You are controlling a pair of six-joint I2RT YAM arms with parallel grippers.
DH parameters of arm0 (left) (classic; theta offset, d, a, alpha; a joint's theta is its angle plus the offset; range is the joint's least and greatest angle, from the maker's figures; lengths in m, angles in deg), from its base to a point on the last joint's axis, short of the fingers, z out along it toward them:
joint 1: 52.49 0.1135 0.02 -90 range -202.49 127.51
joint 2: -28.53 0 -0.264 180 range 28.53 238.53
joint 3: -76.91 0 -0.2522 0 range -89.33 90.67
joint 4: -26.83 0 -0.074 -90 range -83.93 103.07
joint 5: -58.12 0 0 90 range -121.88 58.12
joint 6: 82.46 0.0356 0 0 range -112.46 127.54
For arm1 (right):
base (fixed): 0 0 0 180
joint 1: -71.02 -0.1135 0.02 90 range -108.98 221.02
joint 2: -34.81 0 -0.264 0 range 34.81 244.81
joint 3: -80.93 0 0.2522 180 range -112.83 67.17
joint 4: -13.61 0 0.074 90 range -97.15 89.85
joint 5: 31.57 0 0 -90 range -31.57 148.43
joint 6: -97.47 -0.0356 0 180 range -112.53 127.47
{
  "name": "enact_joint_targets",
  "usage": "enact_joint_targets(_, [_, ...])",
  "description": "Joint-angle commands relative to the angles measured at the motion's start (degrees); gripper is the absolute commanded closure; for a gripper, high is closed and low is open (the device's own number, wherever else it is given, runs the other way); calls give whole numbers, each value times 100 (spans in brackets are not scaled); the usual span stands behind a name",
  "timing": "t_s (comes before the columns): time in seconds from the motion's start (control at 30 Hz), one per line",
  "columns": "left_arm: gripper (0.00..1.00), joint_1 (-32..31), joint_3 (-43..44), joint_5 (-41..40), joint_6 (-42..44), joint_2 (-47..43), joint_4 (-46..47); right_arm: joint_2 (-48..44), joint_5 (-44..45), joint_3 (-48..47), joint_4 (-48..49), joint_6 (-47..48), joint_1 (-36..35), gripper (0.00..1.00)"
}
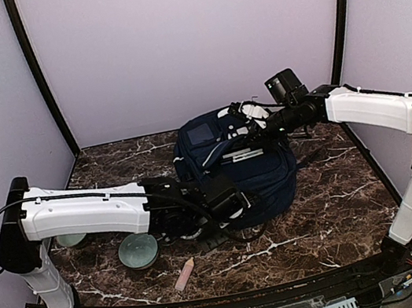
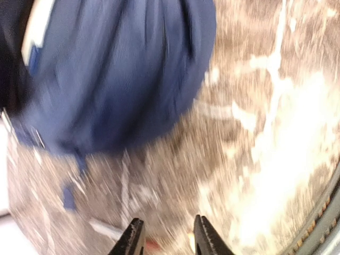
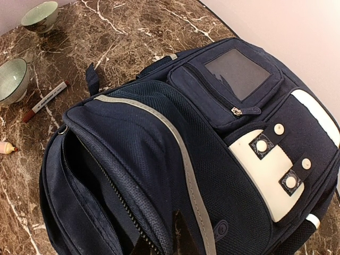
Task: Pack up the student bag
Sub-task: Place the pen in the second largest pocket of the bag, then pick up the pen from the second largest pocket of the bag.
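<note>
Brown marble-veined table [image 1: 333,195], lilac walls on three sides

Item: student bag [image 1: 249,174], navy, lying at mid-table on its back. Pockets and pale buckle patches face up. Main compartment unzipped along the near-left edge, with dark lining just visible inside.

Right claw [image 3: 159,239]: pressed together, apparently pinching the zip edge of the flap at the mouth of the opening.

Left claw [image 2: 167,228]: spread partway, nothing seen held. It hangs low over bare table just beside the bag's near side; its own view is blurred.

Loose stock left of the bag: two green bowls, one [image 1: 138,251] near the front and one [image 1: 69,240] half under the left arm; a marker [image 3: 45,101]; a pink stick [image 1: 185,273] near the front edge.

Step judged in hand: holding the mouth open while the left arm fetches something to load.

Handling note: the right claw should lift the flap up and back so the gap stays wide and taut. The left claw should pick slim pieces across their width and lower each one well past the zip teeth before letting go. The bowls look awkward for so narrow a mouth
</note>
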Motion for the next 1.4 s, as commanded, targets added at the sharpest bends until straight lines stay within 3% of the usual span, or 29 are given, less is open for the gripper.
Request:
enact_joint_targets(0.0, [65, -1, -442, 392, -1858, -462, -1256, -311, -227, -44, 364, -104, -59, 100])
enact_joint_targets(0.27, [56, 73, -1335, 1060, -3007, -527, -1287, -319, -287, -1, 388, -102, -60, 100])
enact_joint_targets(0.67, [48, 757, -2234, 2174, -3635, -864, -339, -342, -323, 56, 396, -112, -60, 100])
enact_joint_targets(0.9, [56, 896, -2347, 2396, -3589, -746, -32, -336, -325, 65, 405, -112, -55, 100])
enact_joint_targets(1.2, [56, 896, -2266, 2512, -3567, -377, -27, -315, -311, 118, 422, -77, -60, 100])
enact_joint_targets(1.37, [65, 896, -2003, 2372, -3382, -114, -310, -320, -327, 100, 417, -76, -60, 100])
